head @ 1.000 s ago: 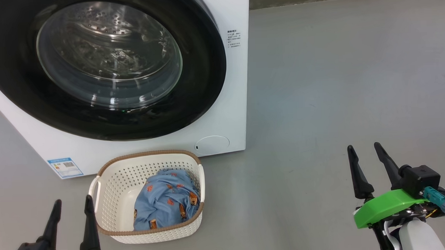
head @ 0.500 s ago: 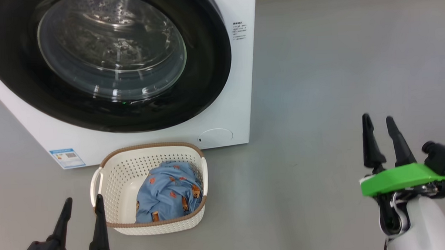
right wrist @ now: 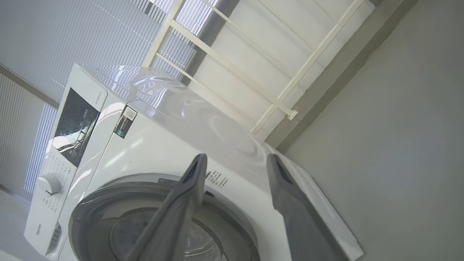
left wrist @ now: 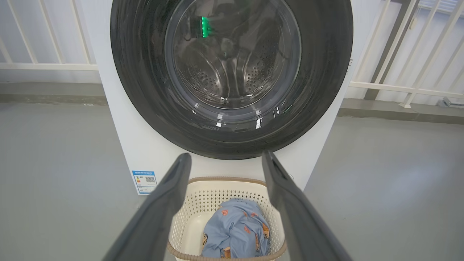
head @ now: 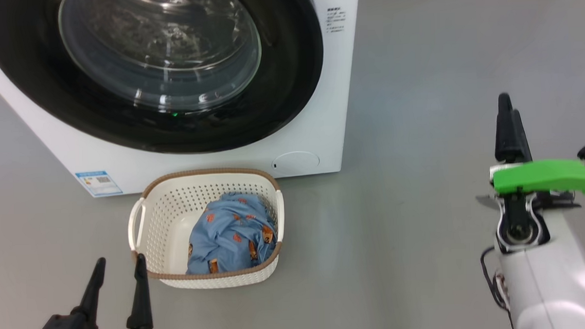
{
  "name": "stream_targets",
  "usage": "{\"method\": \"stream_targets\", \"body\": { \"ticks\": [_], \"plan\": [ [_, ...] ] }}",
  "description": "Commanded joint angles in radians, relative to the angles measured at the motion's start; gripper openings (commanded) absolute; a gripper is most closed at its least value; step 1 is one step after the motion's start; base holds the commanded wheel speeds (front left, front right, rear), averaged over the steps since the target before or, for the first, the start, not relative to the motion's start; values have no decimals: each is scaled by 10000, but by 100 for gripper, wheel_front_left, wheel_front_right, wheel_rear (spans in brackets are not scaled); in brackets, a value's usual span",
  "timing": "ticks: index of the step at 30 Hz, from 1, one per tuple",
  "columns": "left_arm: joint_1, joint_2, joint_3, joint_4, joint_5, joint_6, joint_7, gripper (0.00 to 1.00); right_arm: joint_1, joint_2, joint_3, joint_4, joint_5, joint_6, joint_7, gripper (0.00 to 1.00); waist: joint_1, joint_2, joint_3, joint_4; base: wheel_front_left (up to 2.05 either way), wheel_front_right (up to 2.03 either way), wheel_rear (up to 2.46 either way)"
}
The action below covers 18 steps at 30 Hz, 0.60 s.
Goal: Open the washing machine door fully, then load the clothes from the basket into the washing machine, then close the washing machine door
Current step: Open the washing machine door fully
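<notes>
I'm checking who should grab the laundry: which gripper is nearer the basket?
The left gripper, open beside the basket, at its near-left corner; the right gripper is far off right, over the floor.

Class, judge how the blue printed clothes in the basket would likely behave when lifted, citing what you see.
Probably floppy: the clothes lie crumpled in soft folds, so they should drape. Likely light: thin fabric. Lifting may drag the small basket along.

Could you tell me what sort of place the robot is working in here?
Probably a laundry area, perhaps a balcony: a white washing machine stands on bare grey floor, with white railings behind.
</notes>
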Motion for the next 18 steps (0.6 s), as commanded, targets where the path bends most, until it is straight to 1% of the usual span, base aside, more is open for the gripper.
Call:
{"method": "stream_targets", "body": {
  "ticks": [1, 3, 6, 10, 13, 17, 18],
  "plan": [
    [-323, 67, 242, -231, -87, -30, -82, 100, -511, 39, 170, -105, 274, -13, 108, 0, -1, 0, 164, 132, 0, 0, 0],
    [-393, 56, 164, -198, -140, -30, -82, 100, -908, 39, 62, 136, 1023, -13, 373, 0, -1, 0, 294, 225, 0, 0, 0],
    [-518, 44, 99, -198, -177, -30, -82, 100, -1449, 39, -204, 563, 1675, -13, 598, 0, -1, 0, 484, 362, 0, 0, 0],
    [-661, 34, 68, -254, -198, -30, -82, 100, -2120, 39, -276, 1055, 2097, -13, 1179, 0, -1, 0, 743, 526, 0, 0, 0],
    [-759, 28, 79, -356, -202, -30, -82, 100, -2645, 20, -292, 1385, 2342, -13, 1864, 0, -1, 0, 977, 611, 0, 0, 0],
    [-927, 19, 39, -494, -221, -30, -82, 100, -3439, -21, -354, 1849, 2732, -13, 3181, 0, -1, 0, 1325, 730, 0, 0, 0],
    [-1028, 15, -22, -555, -237, -30, -82, 100, -3885, -155, -437, 1991, 2818, -13, 3618, 0, -1, 0, 1511, 804, 0, 0, 0]
  ]
}}
